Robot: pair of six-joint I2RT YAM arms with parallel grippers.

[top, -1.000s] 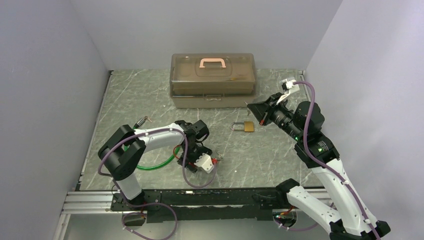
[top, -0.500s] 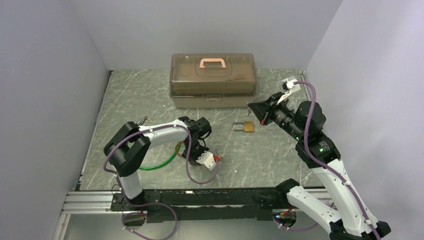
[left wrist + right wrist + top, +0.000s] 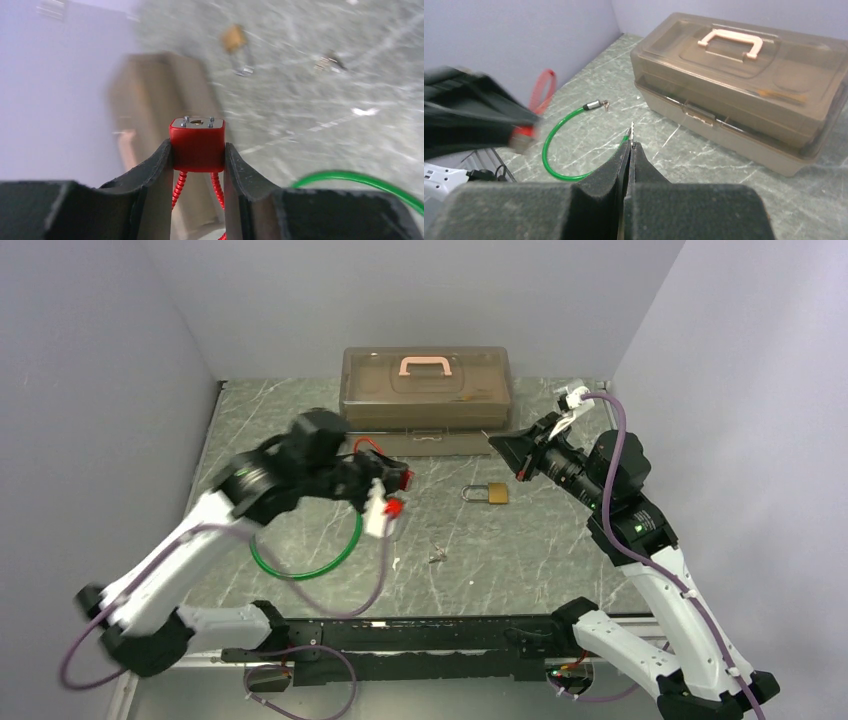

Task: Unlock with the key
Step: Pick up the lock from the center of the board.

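My right gripper (image 3: 498, 445) (image 3: 630, 145) is shut on the key (image 3: 631, 130), a thin silver blade that sticks out past its fingertips. It hangs in the air right of the box front. My left gripper (image 3: 395, 492) (image 3: 198, 150) is shut on a red square lock body (image 3: 197, 140) with a keyhole in its end face and red wire hanging from it, held above the table's middle. A small brass padlock (image 3: 490, 493) (image 3: 234, 37) lies on the table between the two grippers.
A brown translucent toolbox (image 3: 427, 400) (image 3: 734, 85) stands at the back. A green cable loop (image 3: 305, 555) (image 3: 569, 150) with a metal tip (image 3: 594, 105) lies at the left. A small metal bit (image 3: 437, 556) (image 3: 327, 61) lies near the front.
My left arm has lifted from the table front and swung up and back with the red lock body in its grip. The right gripper has risen slightly. More of the green loop now shows.
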